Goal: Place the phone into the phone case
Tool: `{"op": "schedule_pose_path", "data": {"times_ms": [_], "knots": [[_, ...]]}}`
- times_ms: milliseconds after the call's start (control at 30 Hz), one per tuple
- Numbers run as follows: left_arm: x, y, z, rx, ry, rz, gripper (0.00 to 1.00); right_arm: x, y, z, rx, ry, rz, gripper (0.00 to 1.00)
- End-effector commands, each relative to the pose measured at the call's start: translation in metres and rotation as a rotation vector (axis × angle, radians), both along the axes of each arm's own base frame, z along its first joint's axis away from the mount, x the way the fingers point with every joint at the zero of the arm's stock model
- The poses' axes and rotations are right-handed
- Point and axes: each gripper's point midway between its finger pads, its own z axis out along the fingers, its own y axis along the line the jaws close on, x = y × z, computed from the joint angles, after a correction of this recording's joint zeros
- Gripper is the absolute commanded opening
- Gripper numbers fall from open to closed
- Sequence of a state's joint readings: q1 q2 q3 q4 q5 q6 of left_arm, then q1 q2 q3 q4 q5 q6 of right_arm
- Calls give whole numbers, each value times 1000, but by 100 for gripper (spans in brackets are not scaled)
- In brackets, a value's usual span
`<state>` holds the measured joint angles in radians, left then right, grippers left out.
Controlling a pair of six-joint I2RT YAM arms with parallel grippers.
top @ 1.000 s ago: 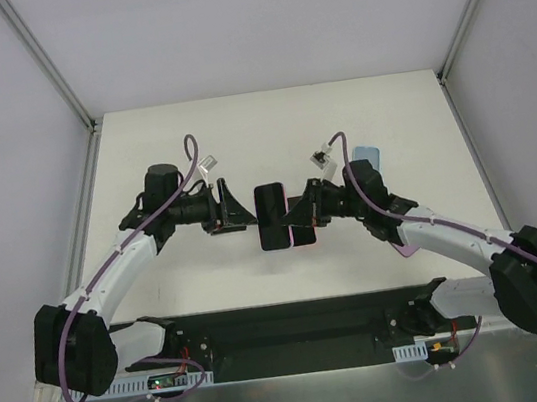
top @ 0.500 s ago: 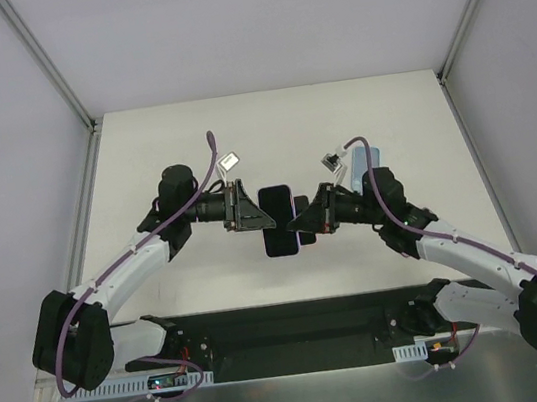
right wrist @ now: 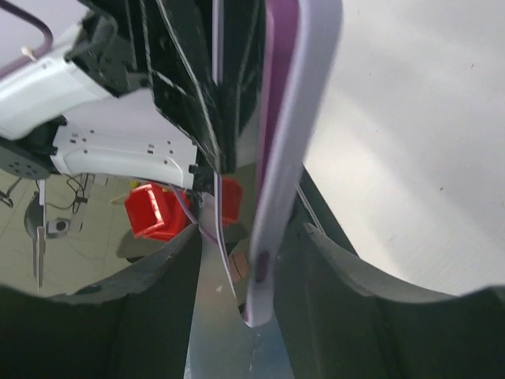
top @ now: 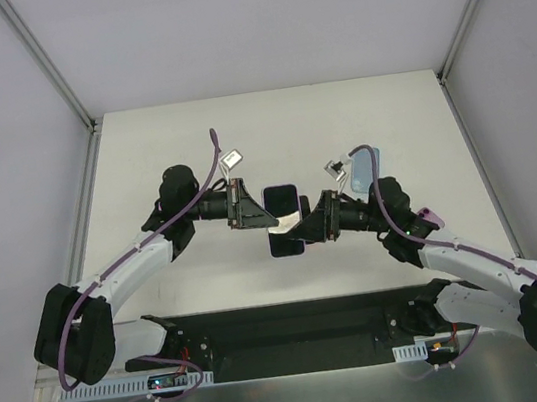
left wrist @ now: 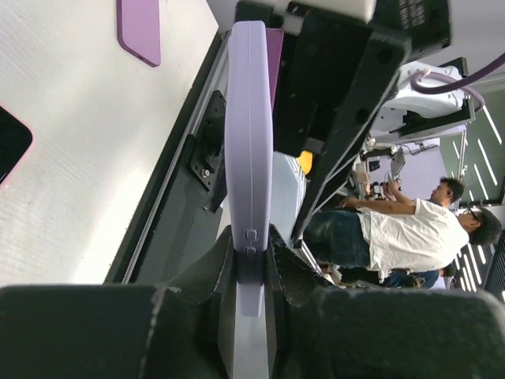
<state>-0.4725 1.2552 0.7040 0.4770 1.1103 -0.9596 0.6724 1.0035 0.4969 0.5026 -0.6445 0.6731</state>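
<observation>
Two arm bases sit on a black plate (top: 287, 322) at the near edge of an off-white table (top: 189, 142). White panels on aluminium posts box the table in. The wrist views catch a lab beyond the rig, with a red bin (right wrist: 158, 213) and two people (left wrist: 410, 237) past the table edge. Left gripper (left wrist: 250, 241): fingers narrow, clamped on the phone's long side, near its middle. The phone runs straight out from the pads edge-on, its lavender side showing small buttons just above the fingertips. From above, its black screen faces up and it is held off the table at mid-span. Right gripper (right wrist: 251, 237): fingers half open and opening about the other long side of the phone, not clamping it. The lavender thing there is the same phone, also seen edge-on. Whether the phone and the case touch cannot be told. The phone is not seated in the case. On the table, a dark flat slab with a pinkish rim (left wrist: 12, 138) shows at the edge of the left wrist view, and a purple flat piece (left wrist: 140, 28) lies farther out. A pale blue flat item (top: 371, 157) lies beyond the right wrist.
</observation>
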Motion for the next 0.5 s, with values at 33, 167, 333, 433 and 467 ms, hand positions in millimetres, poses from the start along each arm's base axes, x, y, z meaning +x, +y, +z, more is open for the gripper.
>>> {"op": "schedule_pose_path", "data": {"times_ms": [33, 167, 333, 433, 467], "knots": [[-2, -3, 20, -66, -94, -43, 0, -22, 3, 1, 96, -36, 76, 55], [1, -5, 19, -66, -102, -48, 0, -27, 1, -12, 86, -18, 72, 51], [4, -7, 12, -56, -89, -56, 0, -27, -1, -16, 81, -21, 59, 47], [5, -7, 8, -49, -87, -57, 0, -26, -2, -17, 78, -13, 40, 33], [6, -7, 6, -44, -99, -55, 0, -25, -2, -17, 78, -6, 35, 19]]}}
